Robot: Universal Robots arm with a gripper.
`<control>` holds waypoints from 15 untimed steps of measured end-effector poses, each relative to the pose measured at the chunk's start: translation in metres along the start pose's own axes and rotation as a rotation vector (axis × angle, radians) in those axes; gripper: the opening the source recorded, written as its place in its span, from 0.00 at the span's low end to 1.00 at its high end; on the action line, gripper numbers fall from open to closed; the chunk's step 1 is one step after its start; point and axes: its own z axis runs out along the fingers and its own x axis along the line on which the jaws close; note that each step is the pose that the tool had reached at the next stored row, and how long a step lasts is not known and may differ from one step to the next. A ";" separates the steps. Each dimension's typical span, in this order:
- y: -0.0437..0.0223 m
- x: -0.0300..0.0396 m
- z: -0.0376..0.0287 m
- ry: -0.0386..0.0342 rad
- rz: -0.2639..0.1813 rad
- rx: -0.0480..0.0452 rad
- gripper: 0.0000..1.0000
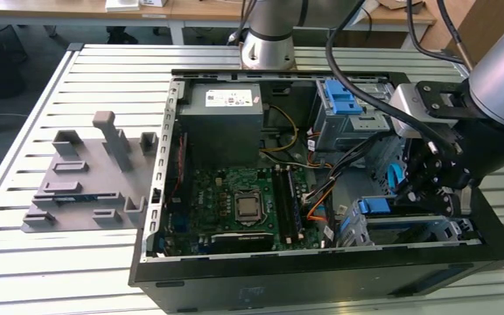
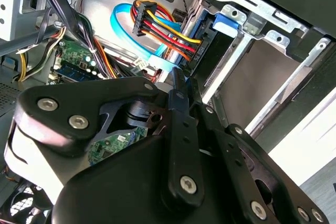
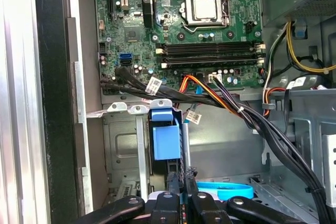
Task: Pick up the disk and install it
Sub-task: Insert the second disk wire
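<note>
inside the open computer case [image 1: 160, 216], at about four o'clock in the exterior view, the gripper [image 1: 434, 187] hangs low over the drive bay [image 1: 409, 226] near the case's front corner. in both wrist views the fingers [image 3: 173, 190] stand close together, pointing down into the bay, and a thin dark edge seems pinched between them, but i cannot tell whether they are clenched on something or simply nearly closed. the disk cannot be picked out for certain: a blue carrier tab [image 3: 164, 137] sits upright in the slot straight ahead of the fingertips in the first wrist view, and the same blue tab [image 2: 227, 23] shows at one o'clock in the second wrist view, so the disk may already be partly seated in the bay.

the main risk, as i judge it, is the wiring. a bundle of red, yellow and orange power cables [image 2: 157, 24] and a flat blue data cable [image 2: 123, 24] hang just beside the slot, and a black cable loom [image 3: 262, 124] runs past the bay's motherboard-side end. any sideways drift could snag these, or jam the carrier skewed against the grey bay rails [image 2: 231, 72]. the motherboard [image 1: 243, 203] lies near, at nine o'clock from the gripper, and could be struck.
</note>
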 end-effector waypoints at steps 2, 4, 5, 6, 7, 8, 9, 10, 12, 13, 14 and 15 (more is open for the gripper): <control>0.0000 0.0005 0.0010 0.0002 0.000 0.0000 0.16; -0.0001 0.0010 0.0018 0.0005 0.000 0.0001 0.16; -0.0001 0.0010 0.0019 0.0005 0.000 0.0000 0.16; -0.0001 0.0010 0.0020 0.0004 0.000 0.0000 0.16; -0.0001 0.0010 0.0020 0.0003 0.000 0.0000 0.16; -0.0001 0.0011 0.0021 0.0002 0.000 0.0000 0.16; -0.0002 0.0011 0.0021 0.0002 0.000 0.0000 0.16; -0.0001 0.0011 0.0022 0.0002 0.000 0.0000 0.16; -0.0001 0.0011 0.0024 -0.0002 0.000 0.0001 0.17; -0.0001 0.0011 0.0024 -0.0002 0.000 0.0001 0.17; -0.0001 0.0011 0.0023 -0.0001 0.000 0.0000 0.24; -0.0001 0.0011 0.0020 0.0000 0.000 0.0000 0.24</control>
